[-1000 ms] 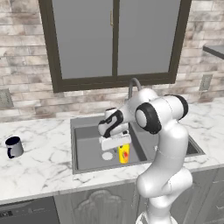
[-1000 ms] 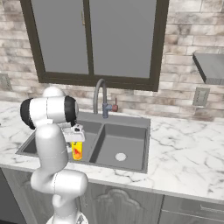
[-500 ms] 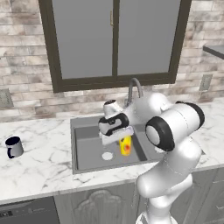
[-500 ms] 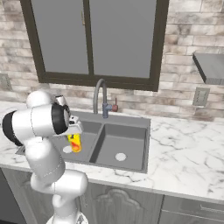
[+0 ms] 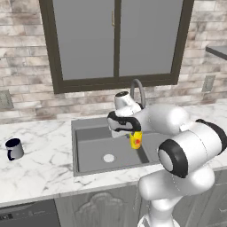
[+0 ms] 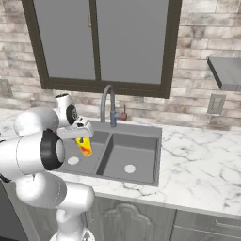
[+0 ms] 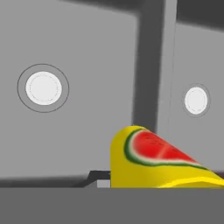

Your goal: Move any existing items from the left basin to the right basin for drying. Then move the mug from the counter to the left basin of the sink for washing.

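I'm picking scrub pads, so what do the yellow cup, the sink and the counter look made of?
Yellow cup: probably glazed ceramic or plastic, smooth with a printed watermelon slice.
Sink: matte dark grey, perhaps composite; no shine.
Counter: white marble look, grey veins.

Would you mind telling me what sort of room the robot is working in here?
It looks like a rendered home kitchen: a dark grey double-basin sink with a curved steel faucet is set in a white marble-look countertop, under a dark-framed window in a brick wall, with grey cabinet fronts below.
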